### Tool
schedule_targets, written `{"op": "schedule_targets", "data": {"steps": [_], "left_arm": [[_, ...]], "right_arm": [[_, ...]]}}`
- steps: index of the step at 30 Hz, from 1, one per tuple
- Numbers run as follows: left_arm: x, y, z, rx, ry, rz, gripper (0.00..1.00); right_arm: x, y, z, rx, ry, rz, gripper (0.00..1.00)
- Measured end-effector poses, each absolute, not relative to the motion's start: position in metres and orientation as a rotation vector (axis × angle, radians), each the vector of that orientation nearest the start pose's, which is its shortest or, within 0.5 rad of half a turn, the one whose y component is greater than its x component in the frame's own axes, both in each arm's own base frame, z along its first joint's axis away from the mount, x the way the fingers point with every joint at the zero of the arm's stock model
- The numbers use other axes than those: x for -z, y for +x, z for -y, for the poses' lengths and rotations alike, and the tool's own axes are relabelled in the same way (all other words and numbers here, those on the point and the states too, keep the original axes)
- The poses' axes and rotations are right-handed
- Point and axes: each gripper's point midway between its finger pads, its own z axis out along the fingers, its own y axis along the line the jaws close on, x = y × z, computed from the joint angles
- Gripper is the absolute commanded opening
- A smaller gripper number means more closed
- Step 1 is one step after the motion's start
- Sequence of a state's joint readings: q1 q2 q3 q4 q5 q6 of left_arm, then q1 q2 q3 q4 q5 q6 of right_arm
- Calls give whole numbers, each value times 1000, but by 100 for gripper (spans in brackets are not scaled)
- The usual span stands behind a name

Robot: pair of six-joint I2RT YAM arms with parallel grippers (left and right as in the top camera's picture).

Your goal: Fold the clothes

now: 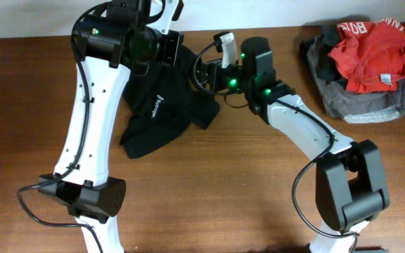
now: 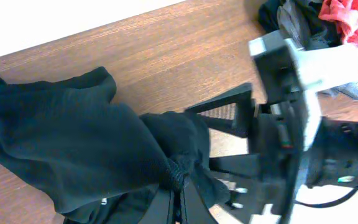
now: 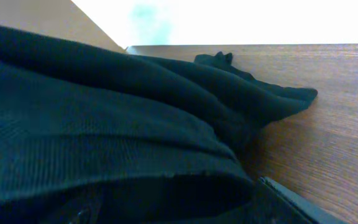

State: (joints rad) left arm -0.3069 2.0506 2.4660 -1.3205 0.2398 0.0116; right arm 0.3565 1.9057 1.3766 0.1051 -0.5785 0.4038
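Spreading looks like the step in hand, with no fold made yet. Overhead: the clothes sit slightly left of centre on the table, bunched, top edge gathered up at both arms, lower part trailing on the wood, white logo showing. Left gripper is at the far edge of the cloth, right gripper just beside it on the right; jaw state isn't readable from up here. Red garment lies on grey garment far right, well apart from the work. Left wrist: left gripper is pressed together on a tight wad of the black fabric, and the rest of the cloth fans out to the left. Same view shows the right gripper's fingers part-way apart with a fold of cloth at the tips and wood visible between them; can't tell if it's clamping. Right wrist: black fabric fills most of the frame, draped close to the camera, one finger edge lower right, no help on grip. Next move, I'd say: get two separate corners held, pull them apart, lay the cloth flat before folding.
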Motion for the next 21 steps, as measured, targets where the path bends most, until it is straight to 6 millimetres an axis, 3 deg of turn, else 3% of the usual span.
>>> {"op": "schedule_targets", "data": {"steps": [10, 12, 14, 21], "left_arm": [[-312, 445, 211, 449, 561, -2428, 1], [-312, 444, 212, 454, 566, -2427, 1], [-313, 444, 213, 456, 566, -2425, 1], [-316, 452, 211, 428, 554, -2398, 1]], "right_arm": [[-194, 497, -268, -959, -163, -2081, 40], [-193, 500, -265, -938, -142, -2082, 28], [-192, 501, -263, -927, -125, -2086, 4], [-181, 502, -251, -909, -79, -2138, 4]]}}
